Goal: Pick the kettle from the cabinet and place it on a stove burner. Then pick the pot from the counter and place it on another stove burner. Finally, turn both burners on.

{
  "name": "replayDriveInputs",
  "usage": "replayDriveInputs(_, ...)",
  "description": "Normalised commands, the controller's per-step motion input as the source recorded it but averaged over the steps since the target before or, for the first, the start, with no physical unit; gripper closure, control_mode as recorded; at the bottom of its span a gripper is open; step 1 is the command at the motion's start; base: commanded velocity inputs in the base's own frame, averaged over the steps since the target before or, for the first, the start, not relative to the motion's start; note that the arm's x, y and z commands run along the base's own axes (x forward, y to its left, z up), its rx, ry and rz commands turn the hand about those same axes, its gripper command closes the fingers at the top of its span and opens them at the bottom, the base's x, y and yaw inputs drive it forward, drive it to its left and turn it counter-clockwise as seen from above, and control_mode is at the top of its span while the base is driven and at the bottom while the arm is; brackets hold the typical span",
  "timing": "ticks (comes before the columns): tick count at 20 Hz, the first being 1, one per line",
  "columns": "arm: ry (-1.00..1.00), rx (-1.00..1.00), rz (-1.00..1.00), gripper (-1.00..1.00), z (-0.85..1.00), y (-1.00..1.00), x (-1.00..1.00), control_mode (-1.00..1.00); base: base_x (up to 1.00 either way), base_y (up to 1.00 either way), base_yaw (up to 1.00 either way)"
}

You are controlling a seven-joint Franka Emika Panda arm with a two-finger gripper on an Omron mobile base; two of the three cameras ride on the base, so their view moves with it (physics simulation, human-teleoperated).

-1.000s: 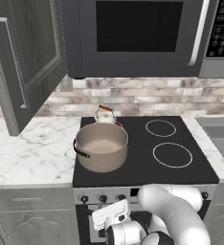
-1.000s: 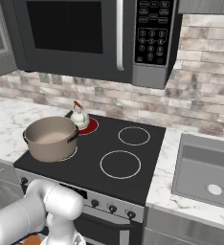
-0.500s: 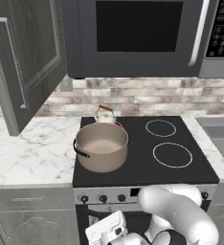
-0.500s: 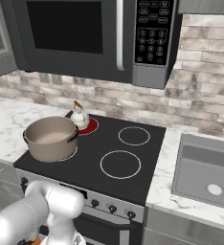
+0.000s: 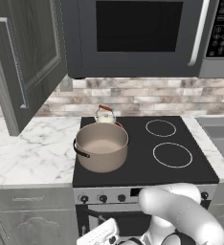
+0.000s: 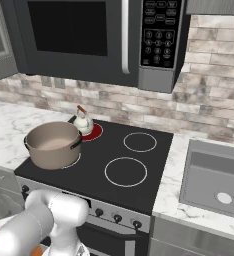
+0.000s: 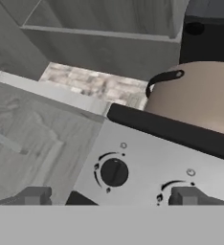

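Since a second ago your arm [image 5: 181,210] has sunk lower in front of the range, and the hand has drawn back and down from the stove's front edge; pot, kettle and cooktop lie as they did.

Take it from the biggest thing down. Your cooktop [image 5: 142,165] carries both vessels, so both placing steps look done. The pot [image 5: 102,146] sits on the front-left burner, next to the marble tabletop [image 5: 32,153]. The kettle [image 6: 83,121] stands on the back-left burner, just behind the pot, and that ring glows red [image 6: 93,131] in the right base view, so one burner reads as already lit. The two right-hand burners [image 5: 172,154] are bare.

You are on the last step: lighting the pot's burner. Your pincer [image 7: 111,196] is spread wide and pinches nothing; its tips stand either side of the control panel, close below a dark knob [image 7: 114,172], with a second knob [image 7: 173,191] partly hidden off to one side.

Next, you need to pick the knob that governs the front-left burner; which one that is cannot be told from here. Centre the tips on it, push in until they straddle it, press them together, then twist.
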Motion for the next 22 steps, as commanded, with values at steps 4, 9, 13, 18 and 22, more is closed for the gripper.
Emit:
replayDriveInputs(4,-0.05,0.19,0.00,-1.00,0.02,0.18,0.00,-1.00,0.00,0.00,0.00)
replayDriveInputs(9,-0.02,0.25,0.00,-1.00,0.00,0.09,0.02,-1.00,0.00,0.00,0.00)
replayDriveInputs(13,0.01,0.23,0.00,-1.00,0.00,-0.08,0.01,-1.00,0.00,0.00,0.00)
replayDriveInputs(18,0.02,0.32,0.00,-1.00,0.00,-0.05,0.01,-1.00,0.00,0.00,0.00)
replayDriveInputs(22,0.01,0.29,0.00,-1.00,0.04,0.01,0.11,-1.00,0.00,0.00,0.00)
